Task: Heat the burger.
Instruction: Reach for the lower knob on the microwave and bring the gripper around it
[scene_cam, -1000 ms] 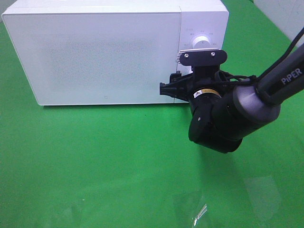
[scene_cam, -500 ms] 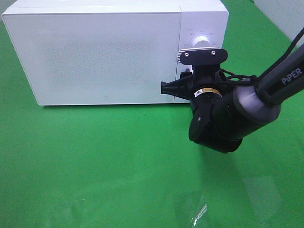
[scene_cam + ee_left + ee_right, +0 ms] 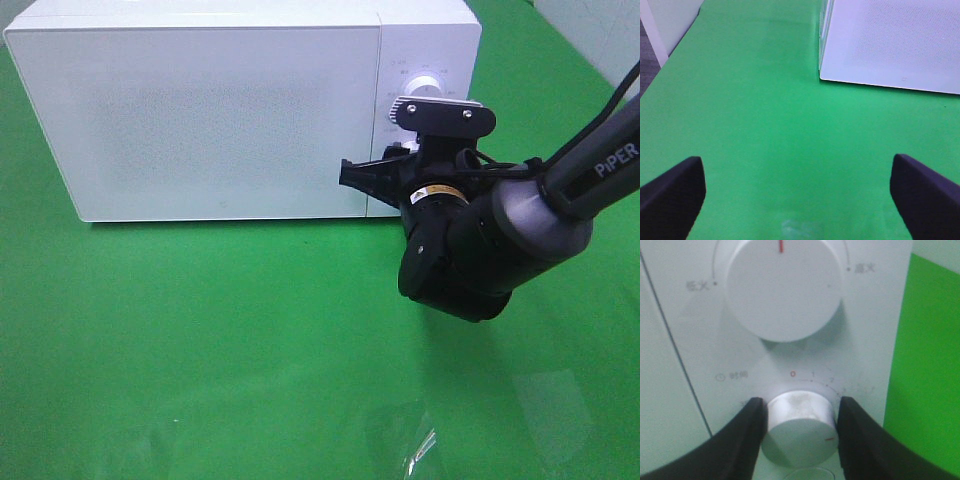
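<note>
Plainly, we cannot tell where the burger is: it shows in none of our views. The boxy white microwave oven [image 3: 220, 110] has its door shut, and nothing can be made out through the speckled door front.

On the oven's white control panel [image 3: 875, 340], to the right of the door, sit two round white dials, one above the other. The large upper dial [image 3: 784, 287] carries a red line at its top edge. The smaller lower dial [image 3: 799, 427] lies under a printed scale that starts with a red 0 [image 3: 792, 374].

The right gripper [image 3: 800, 407] is clamped on that lower dial, with a black finger [image 3: 740, 440] pressed against each side of it. In the high view the right arm [image 3: 480, 240] reaches in from the right, its wrist held up against the panel.

The left gripper [image 3: 795, 162] hangs over the bare green table cover [image 3: 765, 110], its two dark fingers [image 3: 675, 195] spread wide apart and holding nothing. We see the oven's near left corner ahead of it, well apart from the fingers.
</note>
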### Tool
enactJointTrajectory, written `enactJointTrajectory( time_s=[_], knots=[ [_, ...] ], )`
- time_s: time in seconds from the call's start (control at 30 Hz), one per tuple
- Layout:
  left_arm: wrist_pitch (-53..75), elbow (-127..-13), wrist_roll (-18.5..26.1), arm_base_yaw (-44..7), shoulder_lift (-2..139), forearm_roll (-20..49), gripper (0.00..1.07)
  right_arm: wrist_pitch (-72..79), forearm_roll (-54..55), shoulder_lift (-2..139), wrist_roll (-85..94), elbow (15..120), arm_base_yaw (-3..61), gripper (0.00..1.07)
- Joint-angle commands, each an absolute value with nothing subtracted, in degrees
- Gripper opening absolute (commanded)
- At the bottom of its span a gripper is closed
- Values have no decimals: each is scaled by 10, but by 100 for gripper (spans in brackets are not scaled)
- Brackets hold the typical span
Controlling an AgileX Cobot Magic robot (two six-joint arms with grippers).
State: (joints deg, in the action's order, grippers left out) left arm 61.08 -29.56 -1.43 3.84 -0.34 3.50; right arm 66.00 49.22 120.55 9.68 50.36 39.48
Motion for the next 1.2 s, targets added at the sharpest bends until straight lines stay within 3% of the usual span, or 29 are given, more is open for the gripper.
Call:
enactJointTrajectory(
  time_s=[0.03,0.13,0.2,0.3,0.37,0.67,1.2],
  knots=[
    [613,-296,-13,39,-12,36,92,647,453,1197,-64,515,388,0],
    [613,-296,-13,39,-12,36,92,643,421,1197,-145,515,388,0],
    [613,-296,-13,39,-12,36,92,641,376,1197,-327,515,388,0],
    [613,-296,-13,39,-12,36,92,641,368,1197,-365,515,388,0],
    [613,-296,-13,39,-12,36,92,641,337,1197,-516,515,388,0],
    [613,-296,-13,39,-12,36,92,645,292,1197,-748,515,388,0],
    [613,-296,-13,39,-12,36,92,700,297,1197,-790,515,387,0]
  ],
)
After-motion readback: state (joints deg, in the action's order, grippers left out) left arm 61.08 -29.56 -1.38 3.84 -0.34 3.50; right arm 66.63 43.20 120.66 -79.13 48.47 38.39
